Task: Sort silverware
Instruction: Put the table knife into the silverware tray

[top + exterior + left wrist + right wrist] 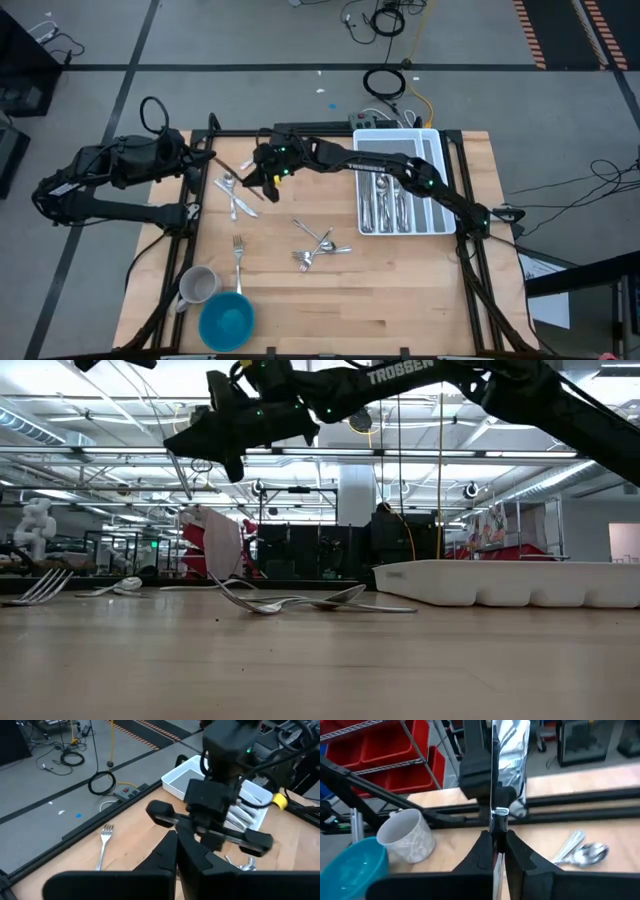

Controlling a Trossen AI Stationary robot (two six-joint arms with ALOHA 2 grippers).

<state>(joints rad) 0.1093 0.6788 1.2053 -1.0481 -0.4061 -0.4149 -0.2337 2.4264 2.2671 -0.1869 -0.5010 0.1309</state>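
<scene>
My right gripper (262,176) clamped shut on knife (494,795), high above table (400,300). Left gripper (175,851) shut, empty. Risk: thin knife pivots, slips before tray (440,180).

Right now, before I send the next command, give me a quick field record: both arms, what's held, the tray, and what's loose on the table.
right gripper: raised over the table's far left, jaws shut on a knife
left gripper: close by at the far left edge, jaws shut, nothing seen held
organiser tray: far right, several pieces already in its compartments
loose silverware: fork near the mug, cluster at centre, pieces below the grippers
mug: near left
blue bowl: beside the mug
</scene>
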